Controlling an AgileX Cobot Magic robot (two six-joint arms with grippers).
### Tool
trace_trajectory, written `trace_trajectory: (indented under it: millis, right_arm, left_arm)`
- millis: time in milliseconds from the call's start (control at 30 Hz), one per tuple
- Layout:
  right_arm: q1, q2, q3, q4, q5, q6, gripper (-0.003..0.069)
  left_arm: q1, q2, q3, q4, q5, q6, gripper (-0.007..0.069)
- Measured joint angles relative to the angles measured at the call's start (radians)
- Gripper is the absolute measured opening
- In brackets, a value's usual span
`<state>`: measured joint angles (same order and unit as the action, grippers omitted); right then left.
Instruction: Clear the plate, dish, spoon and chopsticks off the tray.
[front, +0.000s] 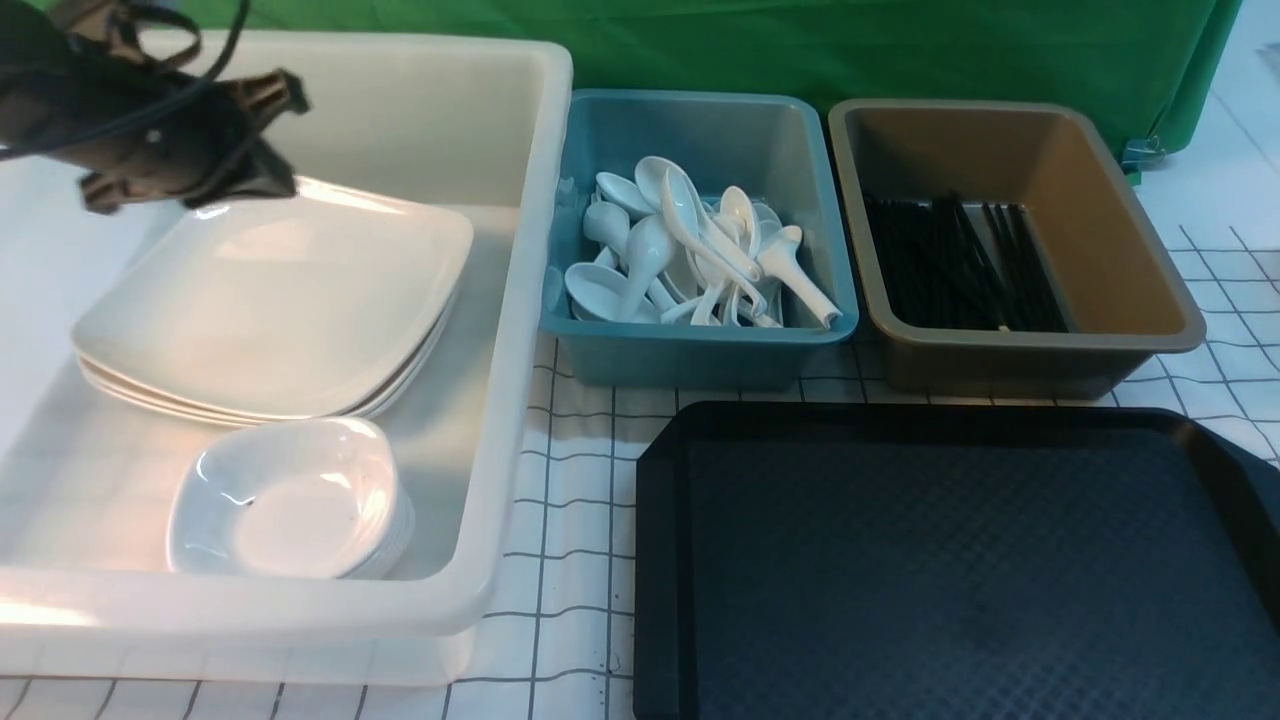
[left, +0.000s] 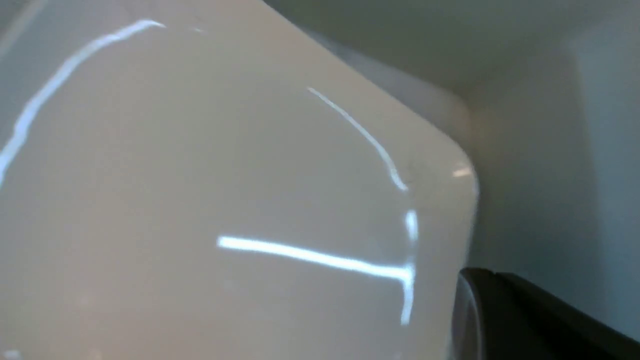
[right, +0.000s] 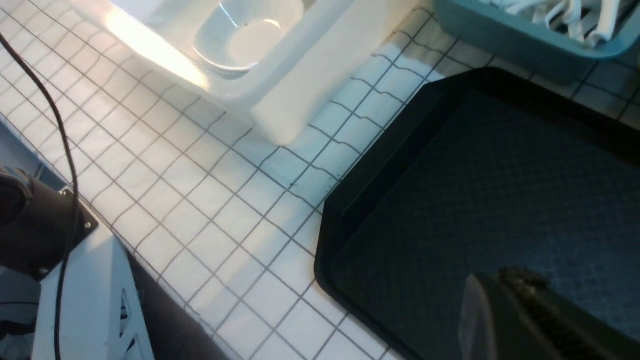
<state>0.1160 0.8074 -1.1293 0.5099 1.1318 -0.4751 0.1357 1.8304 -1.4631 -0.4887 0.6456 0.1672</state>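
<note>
- Black plastic of the tray (front: 960, 570) shows bare across all of its diamond-textured floor in the front view; nothing rests on it.
- White plate (front: 285, 300) lies on top of a stack in the white tub (front: 520, 330), at about 10 o'clock from the tray; a small dish (front: 290, 500) sits nested in the same tub at 6 o'clock from the stack.
- Spoons (front: 690, 250) are heaped in the teal tub (front: 700, 355), at roughly 11 o'clock from the tray.
- Chopsticks (front: 950, 265) lie in the brown tub (front: 1150, 330), at 12 o'clock.
- Left gripper (front: 240, 140), jaws pressed together, hovers at the plate's far left corner; whether it pinches the rim I cannot tell.
- Right gripper (right: 530, 310) hangs over the tray, jaws about pressed together and carrying nothing.
- Judging by this, the clearing looks finished, with only the left arm's retreat left.
</note>
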Motion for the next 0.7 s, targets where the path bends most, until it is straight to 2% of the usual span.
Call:
trace_trajectory:
  millis: [133, 233, 467, 700]
  right_arm:
    - [0.000, -0.028, 0.000, 0.000, 0.000, 0.000, 0.0062]
    - [0.000, -0.034, 0.000, -0.001, 0.000, 0.000, 0.0062]
    - [0.000, -0.034, 0.000, -0.001, 0.000, 0.001, 0.0062]
    - [0.000, -0.034, 0.000, -0.001, 0.000, 0.001, 0.0065]
  left_arm:
    - [0.016, 0.015, 0.000, 0.220, 0.098, -0.031, -0.0001]
    - [0.016, 0.059, 0.002, 0.280, 0.128, -0.069, -0.0001]
    - [0.016, 0.163, 0.020, 0.240, 0.180, -0.094, -0.0001]
    - [0.016, 0.182, 0.022, 0.147, 0.268, -0.114, 0.0000]
